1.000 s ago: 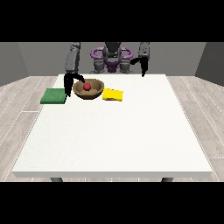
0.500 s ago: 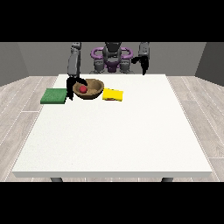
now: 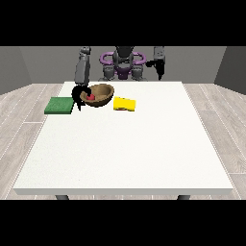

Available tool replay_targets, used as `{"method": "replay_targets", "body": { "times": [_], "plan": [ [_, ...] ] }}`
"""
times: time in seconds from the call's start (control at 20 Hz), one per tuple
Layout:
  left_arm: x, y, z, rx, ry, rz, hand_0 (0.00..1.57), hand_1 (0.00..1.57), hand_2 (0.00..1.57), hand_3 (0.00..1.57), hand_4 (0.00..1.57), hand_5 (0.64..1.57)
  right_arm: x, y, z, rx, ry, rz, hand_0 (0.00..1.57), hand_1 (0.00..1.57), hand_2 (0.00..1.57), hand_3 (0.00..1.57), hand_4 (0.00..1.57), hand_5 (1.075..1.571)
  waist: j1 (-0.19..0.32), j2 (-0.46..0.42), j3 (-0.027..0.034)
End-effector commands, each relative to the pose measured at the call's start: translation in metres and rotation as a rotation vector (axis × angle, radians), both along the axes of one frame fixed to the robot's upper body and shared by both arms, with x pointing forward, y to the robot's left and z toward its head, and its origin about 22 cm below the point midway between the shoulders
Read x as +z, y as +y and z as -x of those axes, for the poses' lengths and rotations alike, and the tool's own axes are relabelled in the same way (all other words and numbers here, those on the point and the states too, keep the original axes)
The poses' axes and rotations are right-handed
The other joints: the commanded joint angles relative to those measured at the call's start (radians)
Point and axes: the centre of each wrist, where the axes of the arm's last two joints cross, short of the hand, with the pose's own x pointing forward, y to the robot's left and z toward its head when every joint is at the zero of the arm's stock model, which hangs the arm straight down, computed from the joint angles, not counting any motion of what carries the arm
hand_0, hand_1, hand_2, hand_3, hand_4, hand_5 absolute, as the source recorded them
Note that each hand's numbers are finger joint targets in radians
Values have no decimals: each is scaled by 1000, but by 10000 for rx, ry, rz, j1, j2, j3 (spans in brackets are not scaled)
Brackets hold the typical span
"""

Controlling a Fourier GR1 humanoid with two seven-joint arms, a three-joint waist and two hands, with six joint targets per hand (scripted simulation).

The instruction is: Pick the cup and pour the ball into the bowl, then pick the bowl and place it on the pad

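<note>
The brown bowl (image 3: 102,92) is tilted near the table's far left, with the red ball (image 3: 91,97) inside it. The hand at the view's left (image 3: 77,94) is curled on the bowl's left rim. A green pad (image 3: 58,105) lies flat just left of that hand. To the right of the bowl, the yellow cup (image 3: 125,104) lies on its side. The hand at the view's right (image 3: 160,69) hangs above the table's far edge, fingers pointing down and holding nothing.
The white table (image 3: 125,149) stretches wide towards the camera in front of the objects. The robot's torso (image 3: 123,62) stands behind the far edge. A wooden floor surrounds the table.
The bowl with the ball has stayed in about the same spot, tilting as the hand at the view's left grips it. The cup and the other hand stay put.
</note>
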Motion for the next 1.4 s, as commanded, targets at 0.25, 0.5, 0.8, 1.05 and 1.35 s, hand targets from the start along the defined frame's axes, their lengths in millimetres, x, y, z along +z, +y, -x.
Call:
{"method": "replay_targets", "body": {
  "times": [0.25,0.5,0.8,1.05,1.35],
  "plan": [
    [6,19,-8,263,339,147,0,0,0,0,1070,1366,0,-20,7,-774,2256,-407,1571,1571,1571,1493,937,1486,-242,-165,351],
    [-27,54,4,874,1883,125,0,0,0,0,1134,1358,30,-39,-12,-774,3187,13,1571,1571,1571,1489,943,1499,-803,-1512,349],
    [-45,37,13,1095,1667,78,0,0,0,0,1159,1356,88,-101,-31,-814,3080,360,1571,1571,1571,1215,933,1503,-1201,-1280,355],
    [-45,41,7,1331,1871,131,0,0,0,0,1164,1346,109,-117,-31,-790,3118,569,1571,1571,1571,1295,962,1498,-1278,-1527,358],
    [-57,17,13,879,1412,83,0,0,0,0,1178,1344,125,-145,-27,-1279,2692,137,1571,1571,1571,1392,980,1494,-914,-929,360]
  ]
}}
